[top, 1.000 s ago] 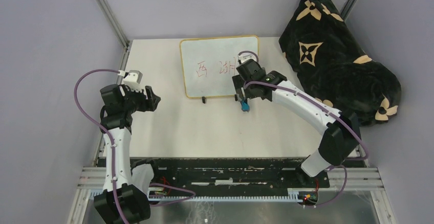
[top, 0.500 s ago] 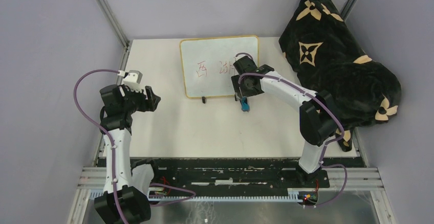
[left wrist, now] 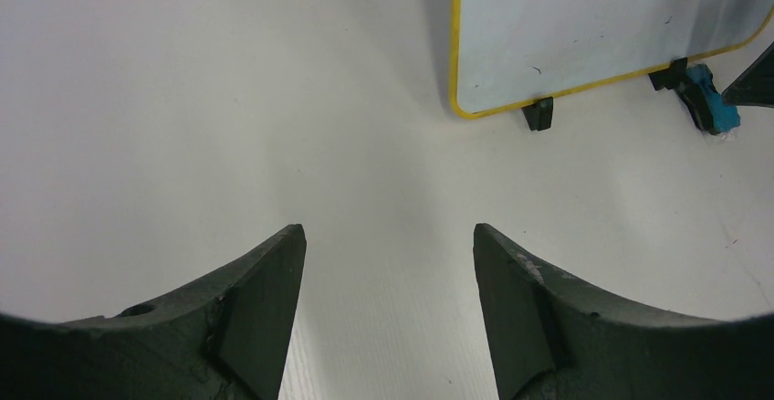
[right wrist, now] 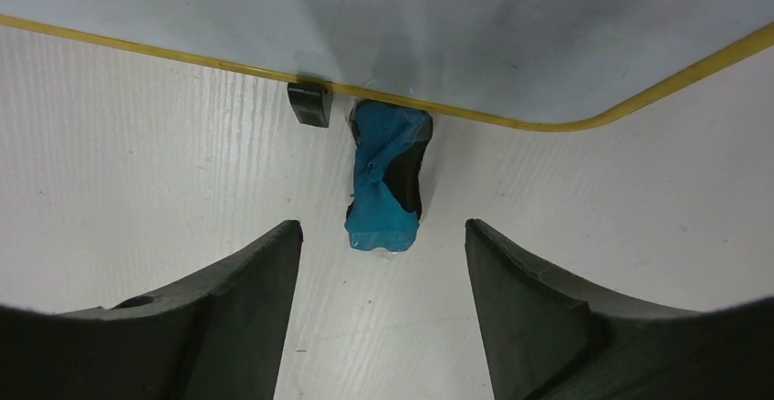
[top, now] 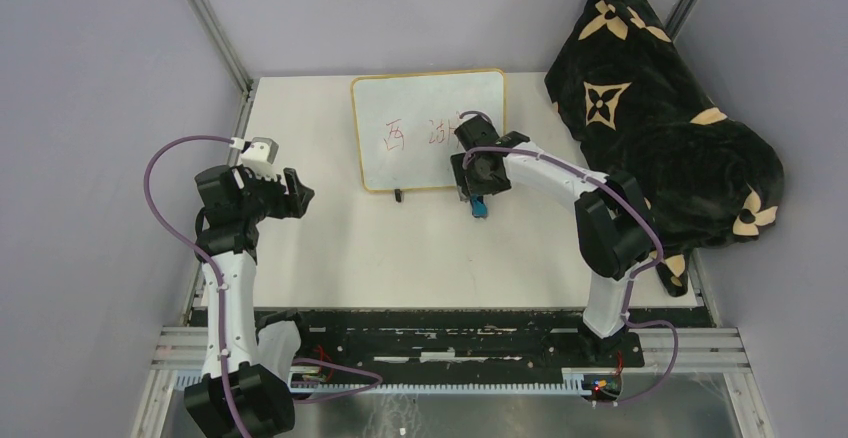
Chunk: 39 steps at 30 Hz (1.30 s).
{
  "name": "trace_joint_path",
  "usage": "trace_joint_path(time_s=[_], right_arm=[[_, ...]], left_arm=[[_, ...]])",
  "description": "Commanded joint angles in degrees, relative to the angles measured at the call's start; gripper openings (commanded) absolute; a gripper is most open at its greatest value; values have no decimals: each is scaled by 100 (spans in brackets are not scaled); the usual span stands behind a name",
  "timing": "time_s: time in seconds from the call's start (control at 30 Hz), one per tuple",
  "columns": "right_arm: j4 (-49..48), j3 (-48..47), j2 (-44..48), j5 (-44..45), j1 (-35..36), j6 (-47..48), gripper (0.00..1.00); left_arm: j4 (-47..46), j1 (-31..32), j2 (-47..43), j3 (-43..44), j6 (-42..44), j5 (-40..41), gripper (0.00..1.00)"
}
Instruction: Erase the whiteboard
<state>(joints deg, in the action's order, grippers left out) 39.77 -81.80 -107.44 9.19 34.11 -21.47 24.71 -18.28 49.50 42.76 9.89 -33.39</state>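
Yellow-tan trim frames the small rectangular whiteboard point(top: 428, 130) with rounded corners. It sits at the far middle of the matte white tabletop point(top: 400, 258), and its near edge faces the arms. Red handwritten characters point(top: 397, 136) run across the middle of its white face. The ones on the right are partly hidden behind the right arm's wrist. Two little black feet point(top: 399, 196) stick out from the near edge.

The right gripper point(right wrist: 383, 236) is low over the table at the board's near right corner. Its dark fingers are spread apart with nothing between them. Just ahead of them lies a small crinkled blue lump with a black patch point(right wrist: 385, 176), and its far end touches the yellow frame right beside one foot.

Over on the left side of the table, the left gripper point(left wrist: 388, 236) hangs well away from the board. Its fingers are also parted, with only bare tabletop below.

A black plush blanket with tan flower shapes point(top: 660, 108) is heaped at the far right, spilling past the table edge. Plain lilac-grey walls point(top: 100, 108) close in on three sides, and slim silver metal posts point(top: 210, 23) slant up at the back corners.
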Motion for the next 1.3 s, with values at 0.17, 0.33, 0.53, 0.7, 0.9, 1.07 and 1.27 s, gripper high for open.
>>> trace_joint_path(time_s=[0.17,0.33,0.53,0.7,0.9,1.07,1.27], right_arm=[[-343,361,73,-71,-49,-204,72],[-405,373,-42,-160,-47,-230,71],[-375,226,-211,-212,-52,-228,66],[-354,116,-419,-233,-62,-238,64],[-349,29,-521,-209,-69,-231,64],[-375,15,-550,-173,-83,-248,61],[-408,15,-571,-185,-100,-252,53]], left_arm=[[-190,-15,12,39,29,-203,74],[-178,-12,16,35,39,-208,74],[-170,-15,12,38,43,-212,74],[-127,-14,-21,48,67,-212,74],[-124,-13,-39,21,79,-203,74],[-125,-14,-36,21,89,-210,74],[-129,-11,-27,22,94,-221,74]])
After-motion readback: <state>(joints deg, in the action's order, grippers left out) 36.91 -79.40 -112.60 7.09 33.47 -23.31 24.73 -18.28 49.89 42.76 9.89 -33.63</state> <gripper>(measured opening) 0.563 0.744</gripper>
